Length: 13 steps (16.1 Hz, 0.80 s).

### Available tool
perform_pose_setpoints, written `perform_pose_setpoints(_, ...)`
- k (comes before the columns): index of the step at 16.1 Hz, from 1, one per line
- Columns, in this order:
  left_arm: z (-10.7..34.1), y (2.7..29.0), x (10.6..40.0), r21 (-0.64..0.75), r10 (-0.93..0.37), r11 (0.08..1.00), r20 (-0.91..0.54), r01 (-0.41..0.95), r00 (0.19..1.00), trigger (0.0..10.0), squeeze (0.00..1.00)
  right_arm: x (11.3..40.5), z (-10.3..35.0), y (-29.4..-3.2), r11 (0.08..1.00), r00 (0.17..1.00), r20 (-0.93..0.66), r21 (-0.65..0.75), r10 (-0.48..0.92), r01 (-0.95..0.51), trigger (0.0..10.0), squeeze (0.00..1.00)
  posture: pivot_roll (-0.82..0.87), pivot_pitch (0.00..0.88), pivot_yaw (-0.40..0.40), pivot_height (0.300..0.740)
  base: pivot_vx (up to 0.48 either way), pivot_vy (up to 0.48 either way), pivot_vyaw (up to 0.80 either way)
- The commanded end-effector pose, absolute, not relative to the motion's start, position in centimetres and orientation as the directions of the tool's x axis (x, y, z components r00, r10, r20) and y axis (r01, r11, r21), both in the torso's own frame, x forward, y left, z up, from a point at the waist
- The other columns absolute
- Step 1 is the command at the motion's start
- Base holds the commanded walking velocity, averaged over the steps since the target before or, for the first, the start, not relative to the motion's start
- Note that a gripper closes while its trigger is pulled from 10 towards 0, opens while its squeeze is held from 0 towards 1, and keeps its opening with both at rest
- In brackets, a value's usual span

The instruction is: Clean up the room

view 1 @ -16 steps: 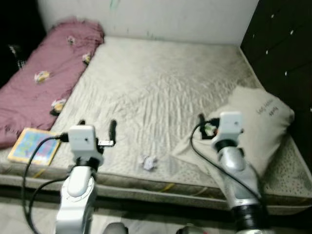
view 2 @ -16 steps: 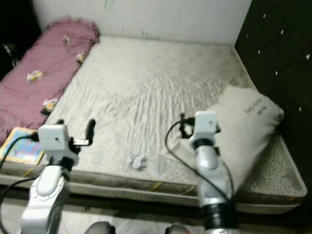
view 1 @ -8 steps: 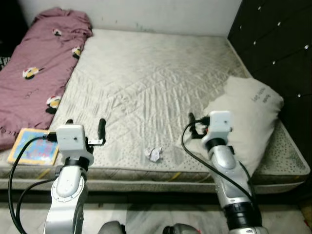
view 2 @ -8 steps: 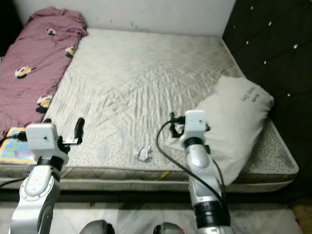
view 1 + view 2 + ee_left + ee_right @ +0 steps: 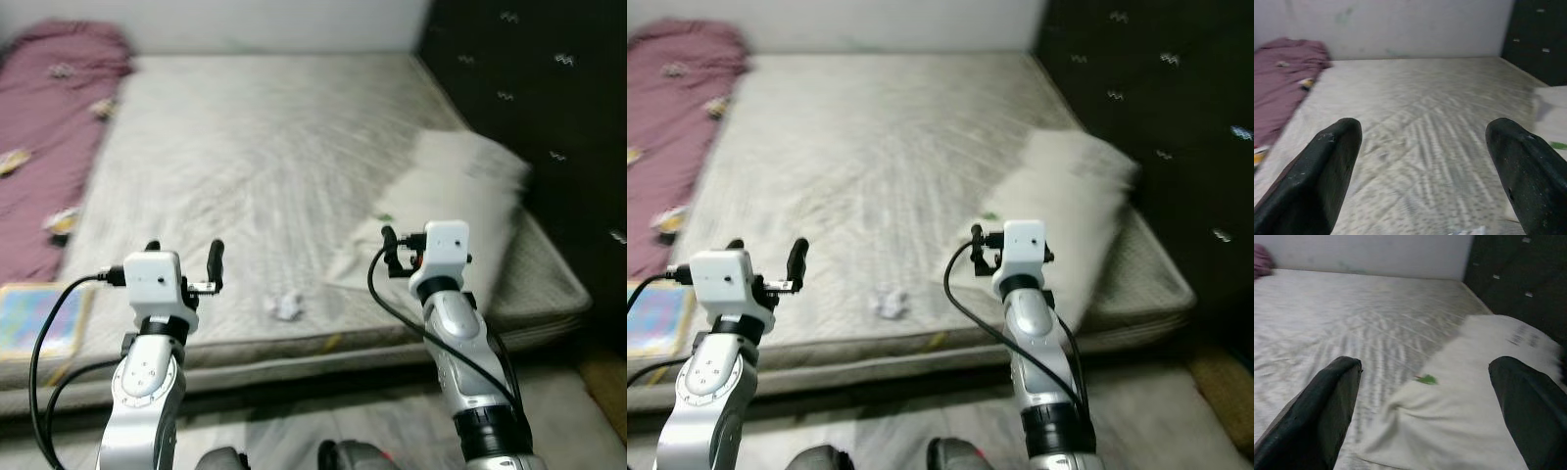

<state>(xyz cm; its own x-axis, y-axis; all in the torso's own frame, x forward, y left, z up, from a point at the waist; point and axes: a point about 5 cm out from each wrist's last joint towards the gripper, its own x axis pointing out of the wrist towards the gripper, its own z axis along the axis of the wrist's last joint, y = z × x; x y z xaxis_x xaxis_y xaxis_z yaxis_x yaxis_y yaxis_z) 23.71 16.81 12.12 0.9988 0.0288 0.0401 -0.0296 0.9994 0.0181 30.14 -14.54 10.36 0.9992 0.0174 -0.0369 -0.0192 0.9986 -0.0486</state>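
**Both grippers raised over the bed edge, nothing held**

I see my left gripper (image 5: 183, 257) and right gripper (image 5: 392, 251) hovering above the mattress (image 5: 255, 147), each with its 2 fingers spread wide and empty. A crumpled paper scrap (image 5: 285, 306) lies near the mattress's front edge, between the arms. The cream pillow (image 5: 460, 196) sits to my right, the maroon blanket (image 5: 49, 117) along my left, a colourful book (image 5: 34, 318) beside it.

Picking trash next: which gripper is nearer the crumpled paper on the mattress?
Left. The left gripper hovers just to the paper's left near the mattress edge; the right gripper is farther off, over the pillow.
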Motion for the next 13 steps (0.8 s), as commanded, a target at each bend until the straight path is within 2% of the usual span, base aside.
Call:
perform_pose_setpoints(1, 12.36, 17.07, 23.74, 0.018, 0.036, 0.999, 0.052, -0.037, 0.998, 10.0, 0.0, 30.37, 10.51, -14.62, 0.999, 0.999, -0.036, -0.045, 0.022, -0.023, 10.0, 0.0, 0.08, 0.062, -0.044, 0.74, 0.0, 0.0, -0.8)
perform_pose_setpoints(6, 12.47, 16.76, 23.64, 0.04, 0.034, 0.999, 0.064, -0.037, 0.997, 10.0, 0.0, 30.53, 10.48, -14.7, 0.999, 0.999, -0.038, -0.034, 0.019, -0.02, 10.0, 0.0, 0.08, 0.056, -0.049, 0.74, 0.0, 0.0, -0.75)
perform_pose_setpoints(13, 12.1, 16.8, 23.22, 0.05, 0.076, 0.996, 0.055, -0.079, 0.996, 10.0, 0.0, 30.32, 10.65, -14.24, 0.998, 0.998, -0.025, -0.018, 0.055, -0.055, 10.0, 0.0, 0.08, 0.052, -0.048, 0.74, 0.0, 0.0, 0.0)
